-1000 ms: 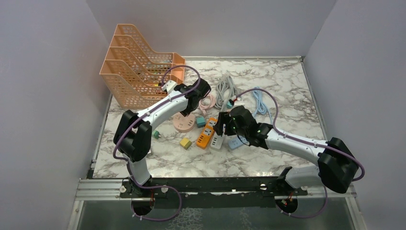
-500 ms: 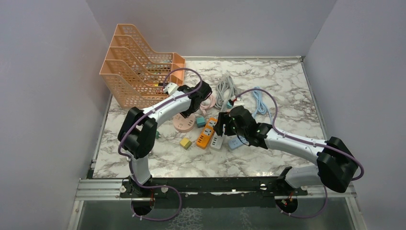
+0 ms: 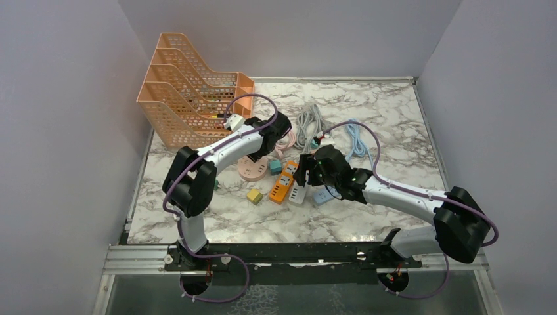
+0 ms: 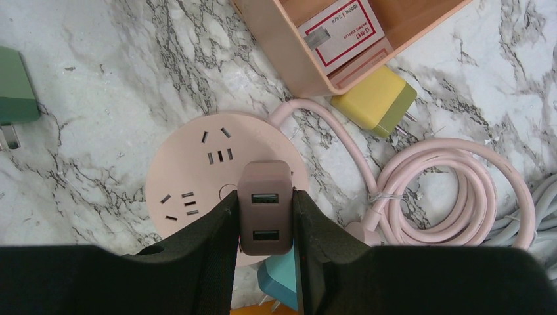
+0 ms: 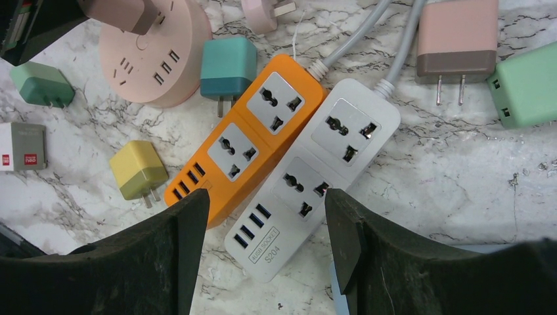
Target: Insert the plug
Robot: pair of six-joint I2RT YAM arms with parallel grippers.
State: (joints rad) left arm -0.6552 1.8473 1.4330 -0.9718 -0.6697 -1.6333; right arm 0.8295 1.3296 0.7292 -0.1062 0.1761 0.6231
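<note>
My left gripper [image 4: 265, 197] is shut on a mauve plug [image 4: 265, 210] with two USB ports on its upper face. It holds the plug over the right part of a round pink socket hub [image 4: 197, 170]. Whether the plug's prongs touch the hub is hidden. From above, the left gripper [image 3: 266, 141] sits just behind that hub [image 3: 249, 169]. In the right wrist view the plug [image 5: 125, 13] shows at the hub's far edge. My right gripper [image 5: 266, 200] is open and holds nothing, low over a white power strip [image 5: 309, 177] that lies beside an orange power strip [image 5: 246, 141].
An orange file rack [image 3: 190, 98] stands at the back left. A coiled pink cable [image 4: 446, 190], grey cable [image 3: 307, 125] and blue cable [image 3: 358, 141] lie behind. Loose adapters lie around: yellow [image 5: 138, 172], teal [image 5: 228, 65], green [image 5: 43, 84], pink-brown [image 5: 458, 42], mint [image 5: 529, 92].
The left arm's elbow has swung a little to the right, with its gripper staying over the round hub. The right arm has not moved.
</note>
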